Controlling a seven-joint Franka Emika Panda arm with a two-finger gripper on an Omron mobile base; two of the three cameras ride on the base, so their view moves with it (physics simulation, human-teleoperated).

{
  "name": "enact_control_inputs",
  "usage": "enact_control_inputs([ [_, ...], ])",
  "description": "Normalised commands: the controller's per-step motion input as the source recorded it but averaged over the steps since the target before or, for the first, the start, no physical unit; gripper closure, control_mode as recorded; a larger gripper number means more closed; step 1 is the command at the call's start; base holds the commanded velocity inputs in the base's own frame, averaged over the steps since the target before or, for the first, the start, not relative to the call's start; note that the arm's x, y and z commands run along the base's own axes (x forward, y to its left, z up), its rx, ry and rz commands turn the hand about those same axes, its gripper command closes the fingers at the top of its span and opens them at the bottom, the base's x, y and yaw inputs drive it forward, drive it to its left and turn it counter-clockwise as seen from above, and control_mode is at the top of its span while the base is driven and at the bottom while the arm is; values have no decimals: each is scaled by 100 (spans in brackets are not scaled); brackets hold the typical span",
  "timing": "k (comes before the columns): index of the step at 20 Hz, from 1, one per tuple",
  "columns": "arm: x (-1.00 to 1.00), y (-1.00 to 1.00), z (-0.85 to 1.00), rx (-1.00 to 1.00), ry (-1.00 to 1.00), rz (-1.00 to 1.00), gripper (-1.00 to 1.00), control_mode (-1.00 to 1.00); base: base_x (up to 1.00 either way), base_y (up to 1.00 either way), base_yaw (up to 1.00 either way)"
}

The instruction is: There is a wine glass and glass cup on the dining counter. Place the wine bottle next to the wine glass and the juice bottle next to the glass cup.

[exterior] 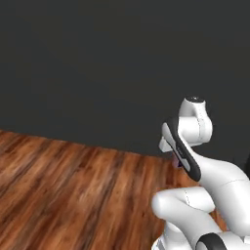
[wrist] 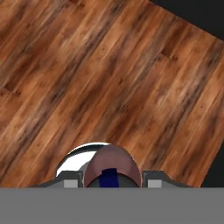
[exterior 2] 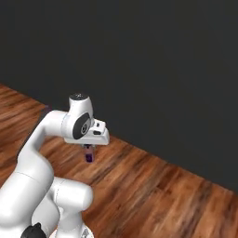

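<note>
Juice bottle (wrist: 112, 168): lower body cut off at the hand view's bottom. In the right base view only a small purple-dark sliver (exterior 2: 89, 155) shows beneath the end effector (exterior 2: 89, 149); its fingertips are indistinct.

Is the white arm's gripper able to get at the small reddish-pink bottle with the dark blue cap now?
Probably yes: the gripper appears shut on the small reddish-pink bottle, with nothing between them.

Juice bottle (wrist: 112, 164) reddish-pink, dark blue cap; floor (wrist: 109, 78) streaked brown wood; wall (exterior: 97, 63) dark grey.
</note>
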Motion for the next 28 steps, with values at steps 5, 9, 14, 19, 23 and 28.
enact_control_inputs([
  [5, 0, 0, 0, 0, 0, 0, 100, 100, 69, -6, 56],
  [9, 0, 0, 0, 0, 0, 0, 100, 100, 65, -7, 60],
  [14, 0, 0, 0, 0, 0, 0, 100, 100, 62, -7, 62],
  [19, 0, 0, 0, 0, 0, 0, 100, 100, 68, -9, 54],
  [23, 0, 0, 0, 0, 0, 0, 100, 100, 70, -10, 52],
  [28, 0, 0, 0, 0, 0, 0, 100, 100, 75, -13, 42],
])
